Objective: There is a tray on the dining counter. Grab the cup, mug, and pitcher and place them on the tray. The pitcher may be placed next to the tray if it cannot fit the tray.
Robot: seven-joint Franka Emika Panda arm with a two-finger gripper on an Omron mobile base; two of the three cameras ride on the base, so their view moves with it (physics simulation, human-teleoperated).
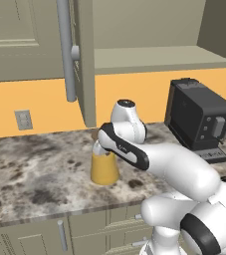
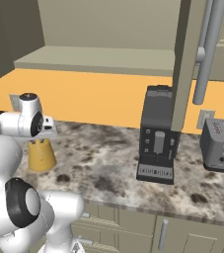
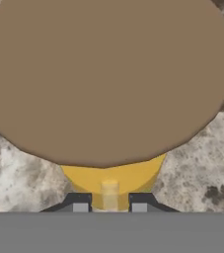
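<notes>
Brown cork-like lid first: it is crowding the hand view, so the gripper (image 3: 109,205) is hanging right over the pitcher (image 1: 104,168), its 2 dark tips straddling a thin yellow part at the pitcher's edge. The jaws are standing narrow, but I cannot tell whether they are actually clamping it yet.

To do this grab well, I reckon the fingers should be squeezing squarely on something solid, then lifting straight up so the conical body is not tipping or sloshing.

The pitcher is sitting upright on a mottled stone counter (image 1: 30,174), near its front edge. A black coffee machine (image 2: 157,143) and a grey toaster (image 2: 220,144) are standing well apart from it, against an orange wall (image 2: 103,99) under beige cabinets (image 1: 15,40).
</notes>
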